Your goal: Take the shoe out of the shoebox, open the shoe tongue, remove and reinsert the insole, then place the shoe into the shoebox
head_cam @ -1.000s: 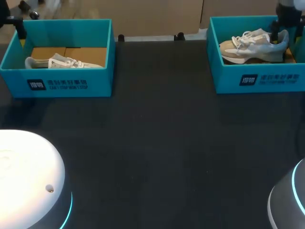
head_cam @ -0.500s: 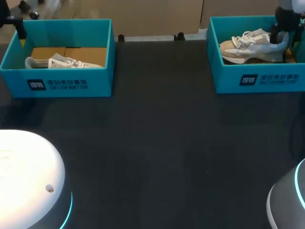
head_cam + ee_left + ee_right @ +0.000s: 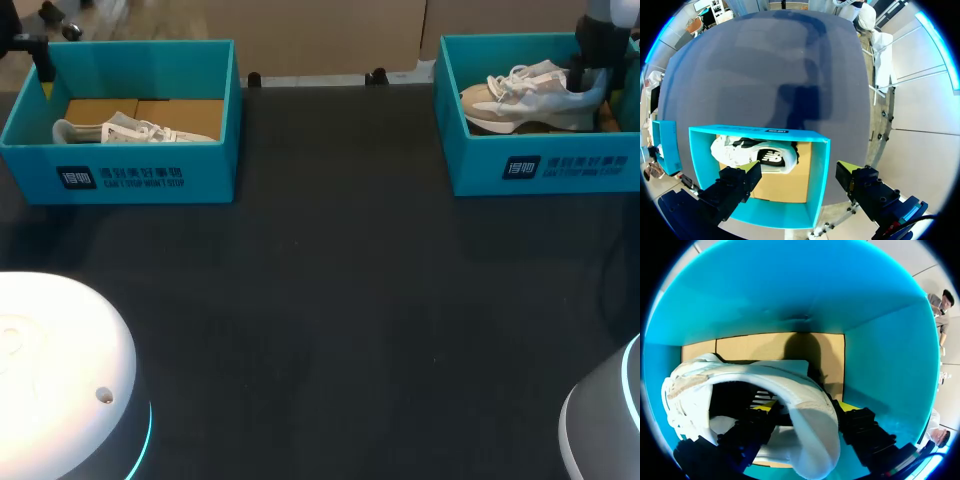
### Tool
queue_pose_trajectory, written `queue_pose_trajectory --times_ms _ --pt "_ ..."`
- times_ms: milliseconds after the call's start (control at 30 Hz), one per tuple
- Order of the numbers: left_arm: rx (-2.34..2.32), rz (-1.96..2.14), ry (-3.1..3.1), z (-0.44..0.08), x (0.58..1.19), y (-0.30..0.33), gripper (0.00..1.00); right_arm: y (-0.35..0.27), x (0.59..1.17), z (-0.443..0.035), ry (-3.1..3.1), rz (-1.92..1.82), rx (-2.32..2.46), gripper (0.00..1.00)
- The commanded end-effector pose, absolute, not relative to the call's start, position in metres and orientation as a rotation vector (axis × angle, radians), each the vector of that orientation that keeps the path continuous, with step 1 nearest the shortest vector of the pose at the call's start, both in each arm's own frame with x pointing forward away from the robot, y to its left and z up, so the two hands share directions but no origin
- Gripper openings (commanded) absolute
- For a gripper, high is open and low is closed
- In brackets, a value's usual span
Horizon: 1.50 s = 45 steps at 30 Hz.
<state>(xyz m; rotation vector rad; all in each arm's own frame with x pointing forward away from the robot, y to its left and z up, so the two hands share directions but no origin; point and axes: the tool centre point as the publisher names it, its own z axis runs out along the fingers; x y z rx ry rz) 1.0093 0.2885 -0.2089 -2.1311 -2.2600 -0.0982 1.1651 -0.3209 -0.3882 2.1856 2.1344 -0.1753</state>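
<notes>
Our right gripper (image 3: pixel 807 409) pinches the heel of the shoe (image 3: pixel 812 437) inside the shoebox (image 3: pixel 790 290) at the far right corner of the table (image 3: pixel 330 280), our left gripper (image 3: pixel 797 181) spread wide.

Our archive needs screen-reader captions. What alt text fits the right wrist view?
The right gripper grips the heel of a white lace-up sneaker, one finger inside its opening, one outside, within a teal cardboard shoebox with a brown floor.

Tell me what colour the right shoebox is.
The right shoebox is teal, clearest in the head view.
</notes>
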Motion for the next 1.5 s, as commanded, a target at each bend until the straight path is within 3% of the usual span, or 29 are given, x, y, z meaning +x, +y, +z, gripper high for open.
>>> queue_pose_trajectory --times_ms 33,467,667,767,833,867,1500 --pt "-2.132 -0.103 -2.260 -0.209 1.008 0.289 1.00 -0.321 1.171 -0.389 2.141 -0.194 2.197 0.75" --pt "-2.132 -0.103 -2.260 -0.209 1.008 0.289 1.00 -0.322 1.171 -0.382 2.123 -0.176 2.212 0.78" --pt "-2.132 -0.103 -2.260 -0.209 1.008 0.289 1.00 -0.327 1.173 -0.388 2.124 -0.189 2.232 0.65" --pt "-2.132 -0.103 -2.260 -0.209 1.008 0.289 1.00 -0.327 1.173 -0.389 2.124 -0.192 2.236 0.44" --pt "-2.132 -0.103 -2.260 -0.209 1.008 0.289 1.00 -0.327 1.173 -0.389 2.119 -0.193 2.241 0.10" --pt "-2.132 -0.103 -2.260 -0.209 1.008 0.289 1.00 -0.326 1.173 -0.388 2.116 -0.194 2.242 0.00" --pt "-2.132 -0.103 -2.260 -0.209 1.008 0.289 1.00 -0.327 1.163 -0.358 1.978 -0.174 2.282 0.00"
